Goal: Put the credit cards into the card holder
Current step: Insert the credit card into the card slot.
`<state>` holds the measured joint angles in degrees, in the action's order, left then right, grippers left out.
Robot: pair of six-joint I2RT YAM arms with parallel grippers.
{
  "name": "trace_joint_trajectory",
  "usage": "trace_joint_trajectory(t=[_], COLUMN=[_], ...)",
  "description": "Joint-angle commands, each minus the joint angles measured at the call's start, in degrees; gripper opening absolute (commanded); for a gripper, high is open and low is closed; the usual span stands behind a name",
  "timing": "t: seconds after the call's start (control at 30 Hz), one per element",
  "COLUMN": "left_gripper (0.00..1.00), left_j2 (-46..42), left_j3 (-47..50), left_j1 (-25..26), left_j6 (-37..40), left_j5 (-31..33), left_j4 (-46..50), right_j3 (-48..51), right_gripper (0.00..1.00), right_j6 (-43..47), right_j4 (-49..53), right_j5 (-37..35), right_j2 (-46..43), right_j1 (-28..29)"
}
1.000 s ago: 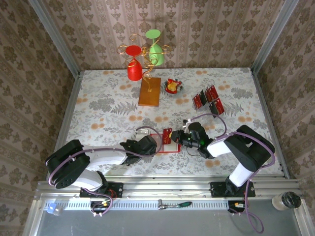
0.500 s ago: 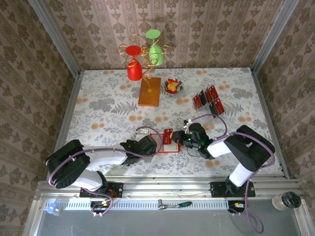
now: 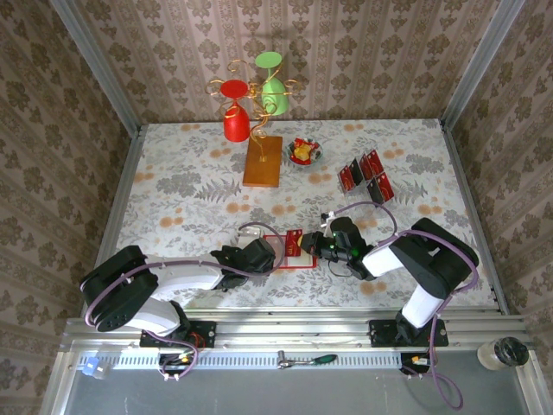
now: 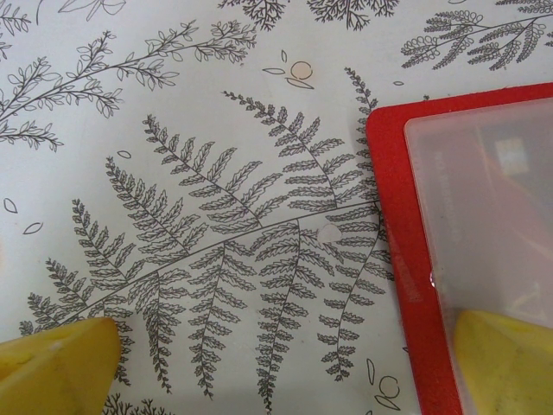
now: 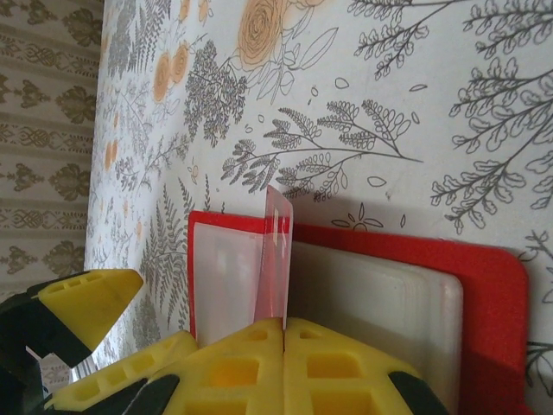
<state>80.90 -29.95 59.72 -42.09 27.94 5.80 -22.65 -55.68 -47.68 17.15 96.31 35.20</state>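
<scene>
The card holder (image 3: 289,258) lay on the table (image 3: 173,190), between the left end effector (image 3: 270,252) and right end effector (image 3: 309,245); credit cards (image 3: 367,177) lay behind, rightward.

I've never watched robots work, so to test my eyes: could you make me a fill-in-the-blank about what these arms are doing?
1. The right pincer is shut on a thin ____, held edge-on over the card holder.
2. The left pincer stands ____, one finger over the holder.
3. The other credit cards lie to the ____ of the sweets bowl.
Missing words: card; open; right.

Picture edge crops card holder (image 4: 393,225); clear pocket (image 4: 484,233) contents blurred.
</scene>
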Motion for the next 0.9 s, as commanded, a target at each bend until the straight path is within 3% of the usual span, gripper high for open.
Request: trace_joint_trajectory(t=[0.0, 0.87], left_gripper=[1.00, 1.00], left_j2=[-0.1, 0.0], left_j3=[1.4, 1.6], left_j1=[0.4, 0.4], left_j6=[-0.6, -0.7], left_j5=[1.1, 1.2], left_j4=[2.4, 2.4], right_j3=[-0.4, 1.3], right_gripper=[0.00, 0.00], right_j6=[1.5, 0.8], right_j4=[0.0, 5.9], right_j5=[1.7, 3.8], right_j2=[1.2, 0.7], right_j1=[0.4, 1.2])
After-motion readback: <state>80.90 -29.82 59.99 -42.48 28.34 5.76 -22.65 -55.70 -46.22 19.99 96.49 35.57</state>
